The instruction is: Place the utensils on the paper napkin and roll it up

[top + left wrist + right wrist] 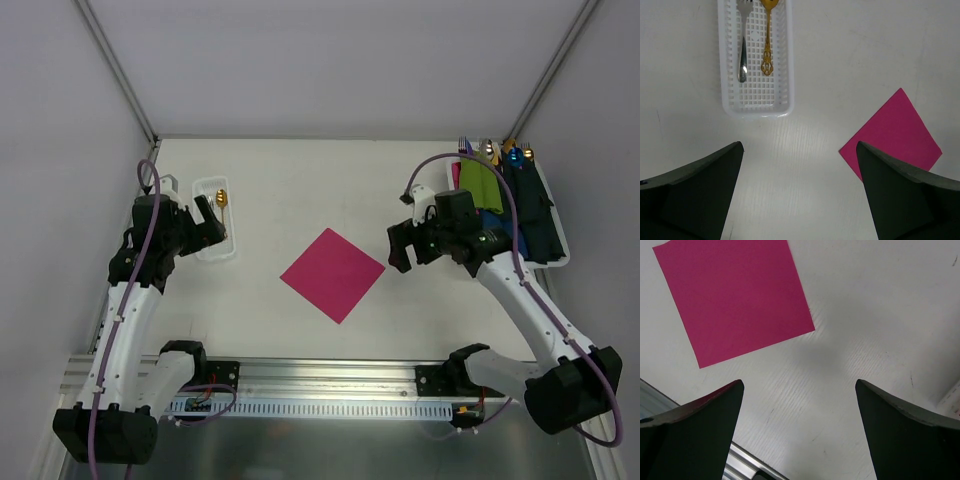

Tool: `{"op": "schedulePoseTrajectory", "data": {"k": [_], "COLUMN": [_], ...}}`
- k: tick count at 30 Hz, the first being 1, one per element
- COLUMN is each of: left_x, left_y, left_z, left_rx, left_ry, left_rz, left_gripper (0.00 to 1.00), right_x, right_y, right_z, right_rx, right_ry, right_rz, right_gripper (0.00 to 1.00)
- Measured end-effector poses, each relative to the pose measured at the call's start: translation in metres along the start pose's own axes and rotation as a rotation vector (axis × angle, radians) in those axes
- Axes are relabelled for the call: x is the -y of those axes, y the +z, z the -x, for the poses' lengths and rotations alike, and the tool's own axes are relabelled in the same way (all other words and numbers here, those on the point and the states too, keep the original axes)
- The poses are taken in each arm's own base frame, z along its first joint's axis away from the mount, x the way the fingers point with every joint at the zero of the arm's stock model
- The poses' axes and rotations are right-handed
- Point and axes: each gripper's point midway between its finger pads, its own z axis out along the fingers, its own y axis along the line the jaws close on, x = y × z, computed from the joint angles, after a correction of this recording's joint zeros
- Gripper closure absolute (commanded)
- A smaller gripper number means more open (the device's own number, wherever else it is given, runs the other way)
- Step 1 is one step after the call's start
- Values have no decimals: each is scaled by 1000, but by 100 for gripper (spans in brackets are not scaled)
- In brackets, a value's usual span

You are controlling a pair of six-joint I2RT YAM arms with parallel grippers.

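Note:
The magenta paper napkin [332, 273] lies flat on the table's middle, set as a diamond. It also shows in the left wrist view [895, 132] and the right wrist view [735, 300]. A gold spoon [767, 45] lies in a small white mesh tray [757, 107] at the left, beside a silver-looking fork [743, 50]. My left gripper [211, 226] is open and empty above the tray's near end; it also shows in the left wrist view [800, 146]. My right gripper [398, 250] is open and empty just right of the napkin; it also shows in the right wrist view [800, 383].
A larger white tray [556, 250] at the far right holds green and navy napkin rolls and several coloured utensils. The metal rail [740, 465] runs along the near edge. Walls enclose the table on the left, back and right.

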Motion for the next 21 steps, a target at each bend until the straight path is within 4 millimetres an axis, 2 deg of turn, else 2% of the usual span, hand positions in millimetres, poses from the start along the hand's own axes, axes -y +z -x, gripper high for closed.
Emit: {"op": "schedulePoseTrajectory", "data": {"k": [6,10,12,16,19,21], "left_x": [-3,0,2,1,0,-1], "left_y": [15,31,41,69,94,111], "left_z": [-2,11,21,41,49,45], "left_rx": [-57,-98,-112,-141,-177,-214], "left_ry": [5,30,47,66,73,68], "left_rz": [28,43,53,101,124,131], "left_gripper": [5,10,17,32,35,35], "right_x": [-6,-18,-23,-29,-33,-40], "right_y": [16,34,44,63,74,83], "right_z": [-4,-9,-13,-19,-19,-17], "right_rx": [-45,-93,-122,-173,-200,-215], "right_ry": [-18,-52,-65,-76,-88,-110], "right_rz": [19,49,63,81,86,93], "right_gripper": [1,1,1,3,6,9]}}
